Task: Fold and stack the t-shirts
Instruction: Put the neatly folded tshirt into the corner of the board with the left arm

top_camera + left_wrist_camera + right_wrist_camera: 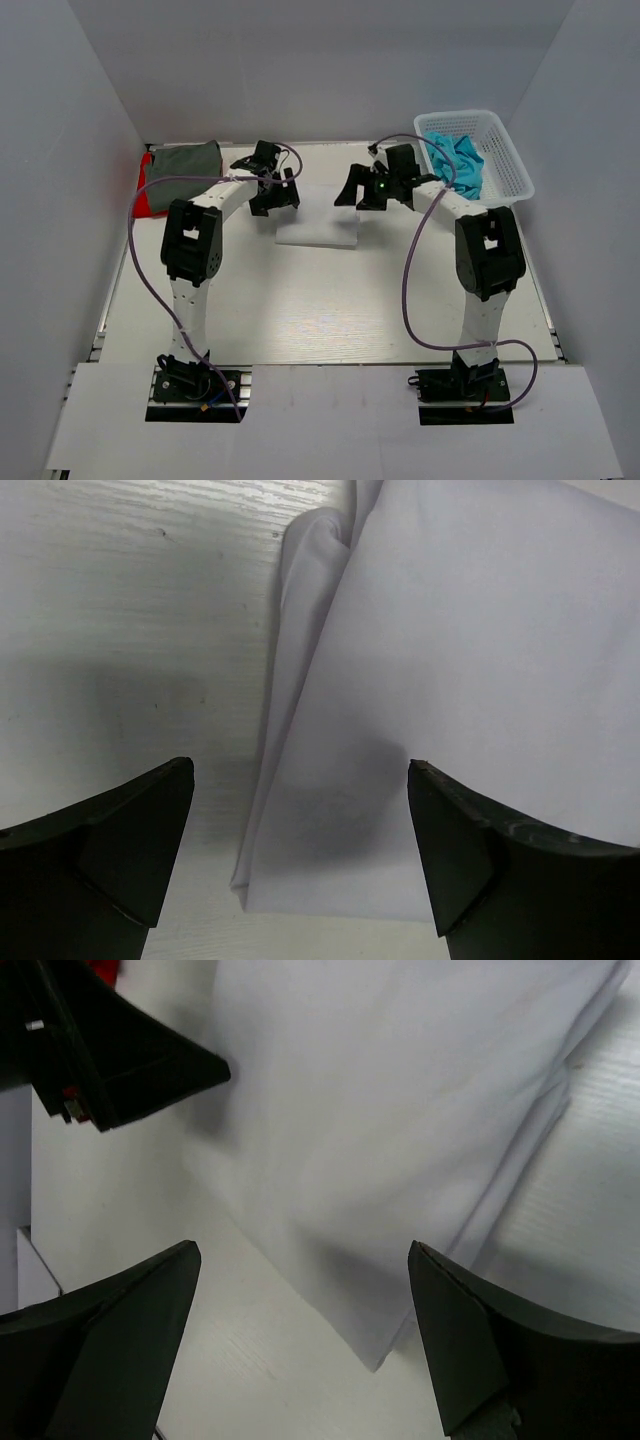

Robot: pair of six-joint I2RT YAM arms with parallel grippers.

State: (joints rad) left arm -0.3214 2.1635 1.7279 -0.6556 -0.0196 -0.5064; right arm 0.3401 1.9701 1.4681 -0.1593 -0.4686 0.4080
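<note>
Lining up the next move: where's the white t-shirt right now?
In the top view, the white t-shirt lies folded centrally, beneath and between the left pincer and the right pincer.

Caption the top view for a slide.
Left gripper and right gripper, open, at a folded white shirt; grey shirt on red shirt; turquoise shirts in basket.

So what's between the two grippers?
The folded white shirt lies on the table between the left gripper and right gripper, seen in the top view.

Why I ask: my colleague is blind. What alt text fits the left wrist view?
A folded white t-shirt lies on the pale table, filling the frame's right, its layered edge running down the middle. The open left tool straddles that edge.
</note>
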